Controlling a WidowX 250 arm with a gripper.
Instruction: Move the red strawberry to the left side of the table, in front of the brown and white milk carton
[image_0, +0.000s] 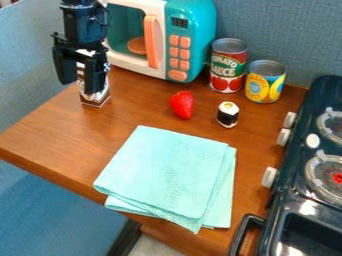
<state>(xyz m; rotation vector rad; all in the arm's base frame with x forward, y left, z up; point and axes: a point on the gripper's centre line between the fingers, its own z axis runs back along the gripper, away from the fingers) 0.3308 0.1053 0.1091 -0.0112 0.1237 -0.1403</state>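
Wood-brown counter (40, 137) bears the upright carton (95, 99), unlifted, right at my end effector (83, 86), whose fingers stand apart, while the turquoise cloth (163, 170) lies folded near the strawberry (182, 104) and sushi piece (228, 115).

The table top (60, 135) is brown, flat and made of wood. A folded, light blue-green cloth (167, 170) lies on it near the front, with its layers not quite lined up. Behind the cloth are a shiny red toy strawberry (182, 104) and, to its right, a small black and white toy sushi roll (228, 116). Farther back, a red and green tomato can (228, 67) stands just beside a shorter yellow and blue can (265, 82). A blue-green and white toy microwave (192, 30) with an orange handle sits at the back. A brown and white box (95, 98) stands upright by the left edge.
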